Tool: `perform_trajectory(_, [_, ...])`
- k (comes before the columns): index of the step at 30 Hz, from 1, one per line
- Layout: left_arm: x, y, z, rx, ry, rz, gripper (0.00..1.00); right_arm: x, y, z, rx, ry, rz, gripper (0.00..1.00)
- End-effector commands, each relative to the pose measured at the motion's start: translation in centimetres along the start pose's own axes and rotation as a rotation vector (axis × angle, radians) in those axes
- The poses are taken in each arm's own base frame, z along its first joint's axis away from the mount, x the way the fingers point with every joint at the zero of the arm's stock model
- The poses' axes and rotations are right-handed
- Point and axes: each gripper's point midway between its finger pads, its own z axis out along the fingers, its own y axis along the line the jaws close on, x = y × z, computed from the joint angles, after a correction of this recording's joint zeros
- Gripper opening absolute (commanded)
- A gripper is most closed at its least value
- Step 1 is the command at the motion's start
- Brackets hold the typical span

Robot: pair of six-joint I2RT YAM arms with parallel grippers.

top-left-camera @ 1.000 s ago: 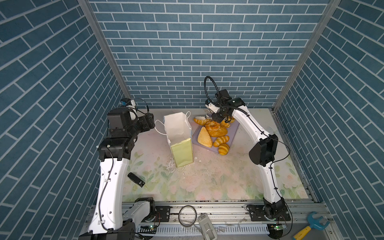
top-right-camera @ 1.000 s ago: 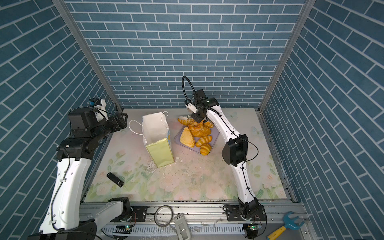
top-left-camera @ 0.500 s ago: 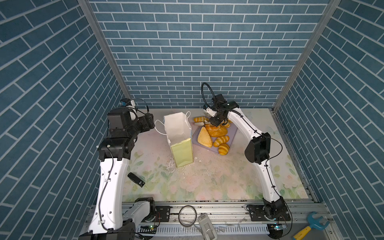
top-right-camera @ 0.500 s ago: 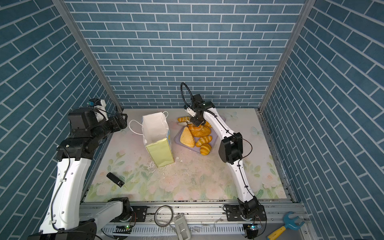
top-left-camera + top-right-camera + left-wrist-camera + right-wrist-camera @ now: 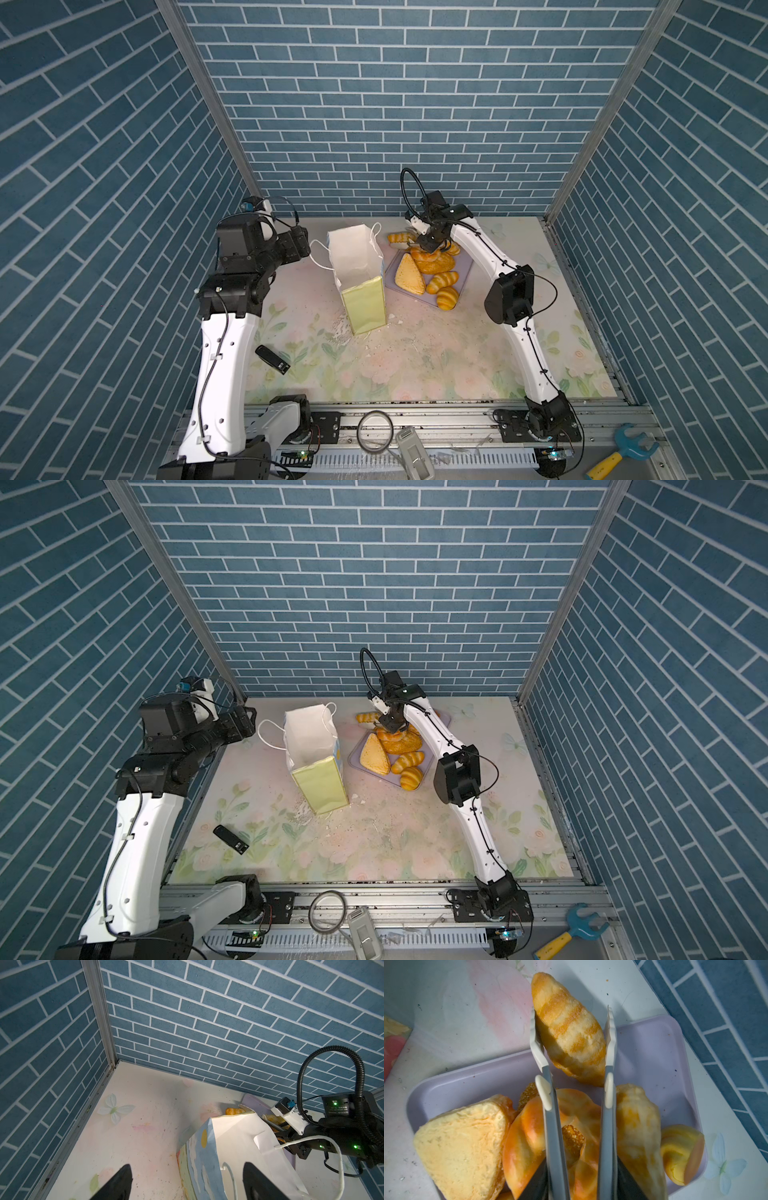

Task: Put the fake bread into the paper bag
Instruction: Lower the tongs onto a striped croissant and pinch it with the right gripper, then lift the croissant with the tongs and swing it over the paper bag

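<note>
right claw pinching ridged roll, left claw wide near paper bag

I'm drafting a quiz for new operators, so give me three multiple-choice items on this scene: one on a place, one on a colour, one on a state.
1. In both top views, the paper bag stands:
A) left of the tray
B) on the tray
C) right of the tray

2. The tray is:
A) red
B) lavender
C) black

3. The right pincer:
A) is empty and wide open
B) grips the bag's cord handle
C) holds tongs whose tips flank a ridged roll

Answers:
1 A, the bag stands on the table to the tray's left.
2 B, its bare floor shows lavender in the right wrist view.
3 C, the grey arms run out from between the pincer's fingers to either side of the roll.
</note>
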Motion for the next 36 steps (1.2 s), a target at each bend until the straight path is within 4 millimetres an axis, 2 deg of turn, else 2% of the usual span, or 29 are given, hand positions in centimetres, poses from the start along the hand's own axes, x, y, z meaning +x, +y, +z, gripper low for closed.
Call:
perform_trajectory(1, [-0.8, -0.4, -0.2, 0.014, -0.012, 0.008, 0.85, -0.8, -0.1, -1.4, 0.018, -0.02, 0.02, 0.4])
perform_trajectory(7, [-0.8, -0.5, -0.1, 0.02, -0.008, 0.019, 0.85, -1.3, 0.2, -3.1, 0.039, -0.033, 0.017, 0.33])
perform_trajectory(15, [-0.9, -0.9, -0.2, 0.044, -0.006, 0.021, 0.85, -2.9, -1.7, -7.7, 0.131, -0.14, 0.106, 0.27])
perform_trajectory(22, [-1.0, -1.3, -0.3, 0.063, -0.01, 0.016, 0.85, -3.8, -1.9, -9.0, 0.137, -0.219, 0.182, 0.26])
perform_trajectory(24, [-0.8, -1.3, -0.3, 0.065, -0.003, 0.015, 0.85, -4.6, -2.1, -11.0, 0.142, -0.276, 0.205, 0.25])
perform_trajectory(28, [-0.4, -1.2, -0.4, 0.065, 0.007, 0.013, 0.85, -6.0, -2.2, -13.1, 0.127, -0.36, 0.223, 0.25])
perform_trajectory(33, [0.1, -1.5, -0.3, 0.083, 0.023, 0.008, 0.85, -6.8, -2.4, -15.6, 0.12, -0.404, 0.259, 0.25])
perform_trajectory(36, [0.1, -2.2, -0.6, 0.126, 0.012, 0.01, 0.85, -7.5, -1.9, -18.8, 0.076, -0.471, 0.271, 0.26])
